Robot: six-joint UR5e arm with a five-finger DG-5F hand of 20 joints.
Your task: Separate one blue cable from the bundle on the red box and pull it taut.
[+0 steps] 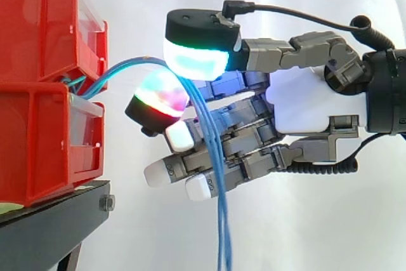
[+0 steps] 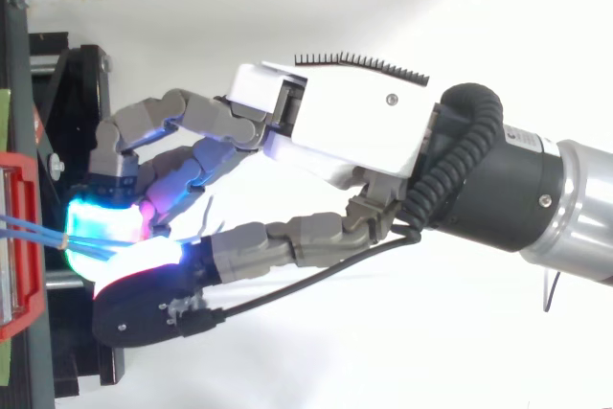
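White curtain (image 1: 139,4): plain backdrop behind everything in the side view.
Arm (image 2: 575,198): comes in from the right edge, and its wrist points left toward the bins.
Hand (image 1: 304,103): narrowly closed at the tips. The thumb pad (image 1: 195,58), glowing cyan and green, sits just above a finger pad (image 1: 162,96) glowing magenta and red. The blue cables pass between these two pads, pinched there.
Other fingers (image 1: 181,136): bent inward below the pinch with white tips. The hanging cables run across in front of them; I cannot tell whether they touch.
Red bins (image 1: 38,125): two stacked at the left, apart from the hand.
Black stand (image 1: 57,211): under the lower bin.
Blue cables (image 1: 219,176): several thin strands leave the seam between the two bins and rise in a shallow arch to the pinch. Beyond it they drop straight down past the lower edge.
Side view adds: the stacked bins, the arch of the strands and their long hanging run.
Top view adds: the strands (image 2: 34,229) crossing the red bin's rim (image 2: 26,179) nearly straight into the glow between the pads. It also shows the back of the hand (image 2: 354,131), with thumb and fingers converging on that spot.
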